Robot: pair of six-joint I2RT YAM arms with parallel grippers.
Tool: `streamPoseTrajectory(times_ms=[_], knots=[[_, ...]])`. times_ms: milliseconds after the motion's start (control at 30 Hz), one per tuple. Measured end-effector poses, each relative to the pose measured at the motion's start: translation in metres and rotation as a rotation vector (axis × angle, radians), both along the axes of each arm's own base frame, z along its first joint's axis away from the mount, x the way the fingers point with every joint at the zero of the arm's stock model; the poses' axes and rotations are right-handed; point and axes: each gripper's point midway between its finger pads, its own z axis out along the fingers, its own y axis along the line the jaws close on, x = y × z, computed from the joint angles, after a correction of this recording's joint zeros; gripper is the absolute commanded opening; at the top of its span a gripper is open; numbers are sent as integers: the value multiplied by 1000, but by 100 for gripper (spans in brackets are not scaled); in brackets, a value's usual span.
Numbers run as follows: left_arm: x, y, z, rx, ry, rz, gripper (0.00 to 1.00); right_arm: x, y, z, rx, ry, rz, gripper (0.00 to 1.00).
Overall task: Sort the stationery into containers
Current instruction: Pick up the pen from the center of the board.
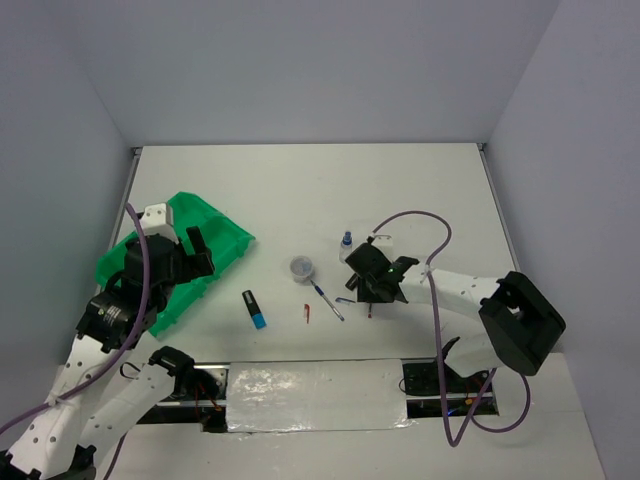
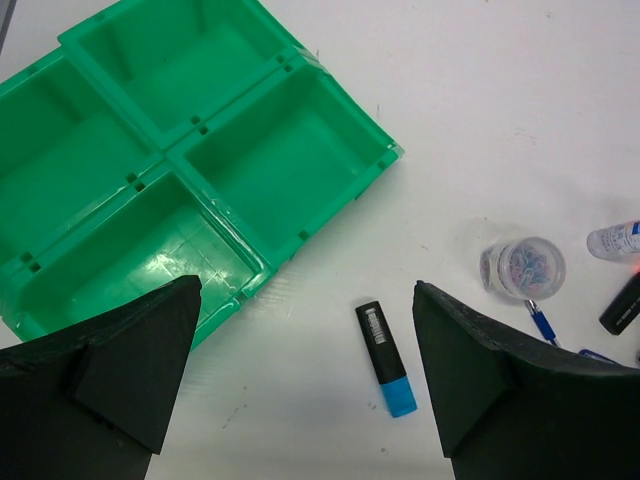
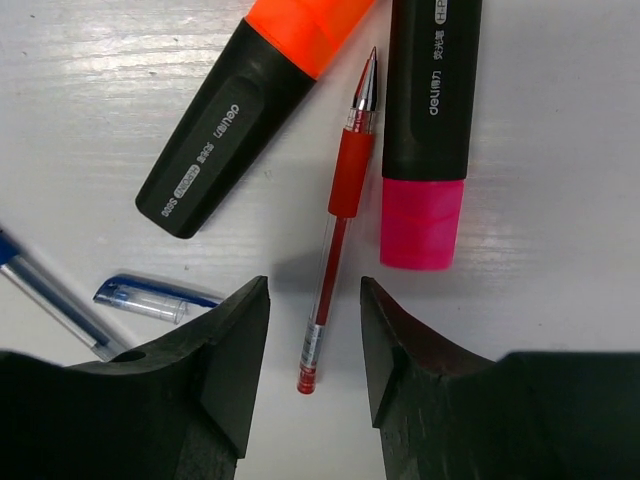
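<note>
We count one green tray (image 2: 290, 160) of four rectangular compartments, three highlighters, two pens, one bottle (image 2: 615, 240) and one tub (image 2: 522, 268). All stationery lies on the white table (image 1: 300, 190), right of the tray.

The right gripper (image 3: 313, 290) stands narrowly open. Its fingers flank the clear rear barrel of the red pen (image 3: 340, 230), with a gap on each side. The orange highlighter (image 3: 250, 110) lies left of that pen, the pink highlighter (image 3: 428, 130) right, and the blue pen (image 3: 45, 290) further left.

The left gripper (image 2: 305, 290) is spread wide and holds nothing. In its wrist view, the blue highlighter (image 2: 384, 358) lies on the table between the fingers.

- Tray: glossy moulded plastic.
- Highlighters: stubby, black-bodied.
- Tub: round, clear.
</note>
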Motion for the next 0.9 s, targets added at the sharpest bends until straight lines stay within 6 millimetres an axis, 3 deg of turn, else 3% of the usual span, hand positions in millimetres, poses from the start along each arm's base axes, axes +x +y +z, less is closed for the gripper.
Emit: streamPoseTrajectory(times_ms=[233, 433, 500, 567, 667, 900], knots=[[-2, -3, 2, -4, -11, -15, 99, 1, 0, -12, -22, 17, -7, 45], [-2, -4, 2, -3, -11, -21, 99, 10, 5, -12, -11, -13, -5, 29], [-2, -5, 2, -3, -12, -23, 99, 13, 7, -12, 3, -26, -10, 28], [-2, -5, 3, -2, -12, -24, 99, 16, 8, -12, 13, -36, -13, 22], [-2, -5, 3, -1, -13, -24, 99, 17, 7, -12, 23, -42, -22, 2], [-2, -5, 3, 1, -13, -25, 99, 16, 5, -10, 77, -64, -61, 0]])
